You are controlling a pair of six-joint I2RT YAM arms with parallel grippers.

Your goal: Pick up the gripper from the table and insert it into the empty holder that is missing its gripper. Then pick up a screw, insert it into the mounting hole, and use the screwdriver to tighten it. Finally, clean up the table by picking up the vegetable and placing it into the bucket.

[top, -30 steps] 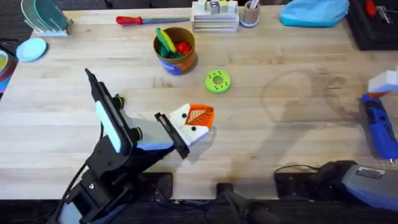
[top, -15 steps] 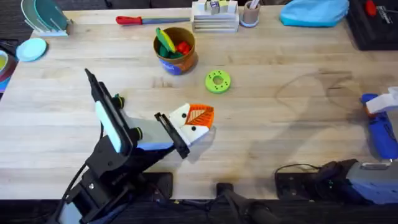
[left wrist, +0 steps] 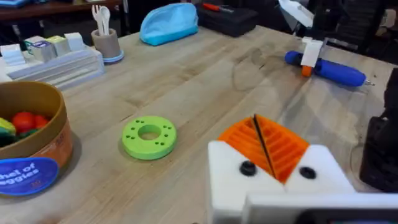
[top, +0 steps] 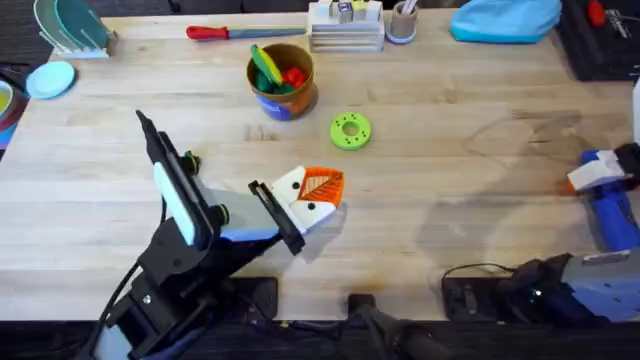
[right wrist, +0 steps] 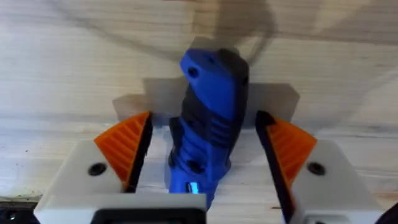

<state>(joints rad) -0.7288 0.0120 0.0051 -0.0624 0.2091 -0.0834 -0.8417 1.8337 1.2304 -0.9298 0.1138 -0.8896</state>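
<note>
The blue screwdriver (top: 617,212) lies on the table at the far right. My right gripper (top: 603,180) is open and straddles its upper end; the blue body (right wrist: 208,124) sits between the orange pads (right wrist: 127,146) with a small gap on each side. My left gripper (top: 312,195) rests low over the table's middle, shut, its orange pads (left wrist: 283,146) pressed together with nothing between them. The white, orange-tipped pieces at the end of the black bar are my left gripper's own fingers. The bucket (top: 285,100) stands at the back, toys inside. The screw is out of view.
A bright green ring disc (top: 349,130) lies between the bucket and my left gripper. A red-handled screwdriver (top: 215,32), a stack of trays (top: 345,35) and a blue pouch (top: 505,20) line the far edge. Bare wood stretches between the two arms.
My right gripper has come toward the near edge and slightly left, settling around the top of the blue screwdriver. The left arm has not moved.
</note>
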